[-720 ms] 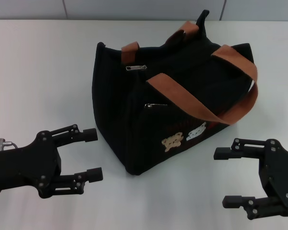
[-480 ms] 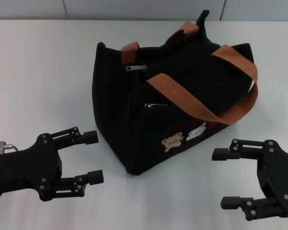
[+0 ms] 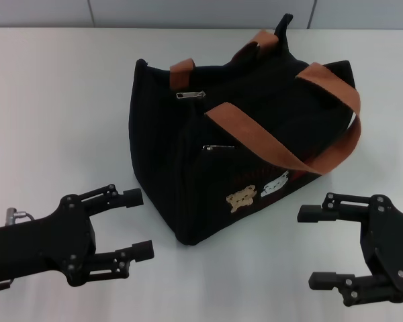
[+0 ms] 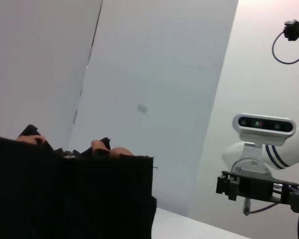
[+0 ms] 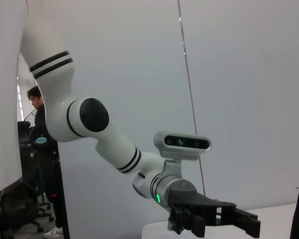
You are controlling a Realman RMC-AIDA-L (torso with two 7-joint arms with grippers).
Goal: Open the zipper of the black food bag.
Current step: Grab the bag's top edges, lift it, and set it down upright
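White table [image 3: 47, 100] holds the black food bag [image 3: 188, 168] between both spread tools [image 3: 138, 225] [image 3: 305, 248].

No legible text, labels, brands or numbers, black food bag [image 3: 248, 147] shows only animal patches

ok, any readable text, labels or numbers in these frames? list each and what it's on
No text can be read in any view.
Black food bag: a dark reddish mark above the bear and white animal patches may be lettering, too blurred to read.
Zipper pull: no marking can be made out.
Left hand and right hand: no labels visible.
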